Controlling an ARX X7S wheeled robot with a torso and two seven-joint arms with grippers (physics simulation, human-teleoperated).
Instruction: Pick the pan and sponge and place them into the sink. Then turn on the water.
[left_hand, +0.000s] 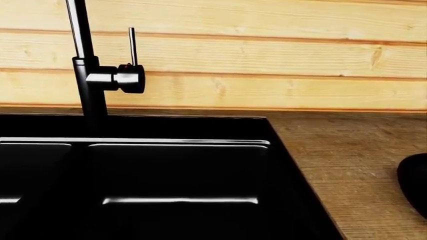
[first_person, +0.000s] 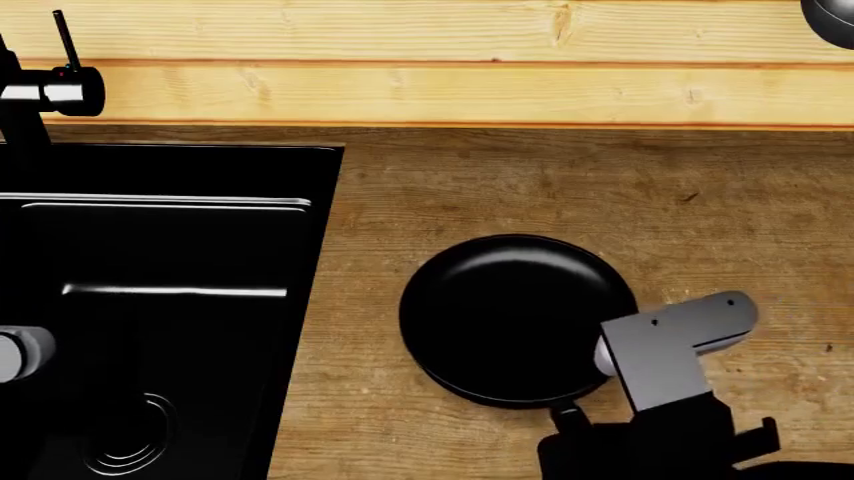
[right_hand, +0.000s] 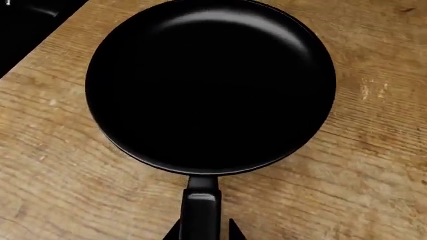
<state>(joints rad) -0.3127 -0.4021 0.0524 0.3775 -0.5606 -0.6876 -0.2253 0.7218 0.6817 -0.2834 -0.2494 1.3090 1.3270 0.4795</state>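
Note:
The pan (first_person: 514, 315) rests flat on the wooden counter to the right of the sink (first_person: 174, 250); its bowl (right_hand: 210, 85) is bare. My right gripper (right_hand: 203, 231) is open and straddles the pan's handle (right_hand: 200, 205), one fingertip (right_hand: 172, 233) against it and the other a little apart. In the head view this gripper (first_person: 571, 425) sits at the pan's near edge. The left wrist view looks over the sink (left_hand: 180, 170) toward the faucet (left_hand: 90, 85), with the pan's rim (left_hand: 415, 182) at the side; no fingers show there. Sponge and water are out of view.
The faucet's side lever (left_hand: 133, 45) stands upright against the plank wall (left_hand: 267, 55). A ringed drain (first_person: 134, 440) lies in the near basin. A grey part of my left arm (first_person: 14, 355) hangs over the sink. A dark round object (first_person: 834, 20) hangs on the wall at far right.

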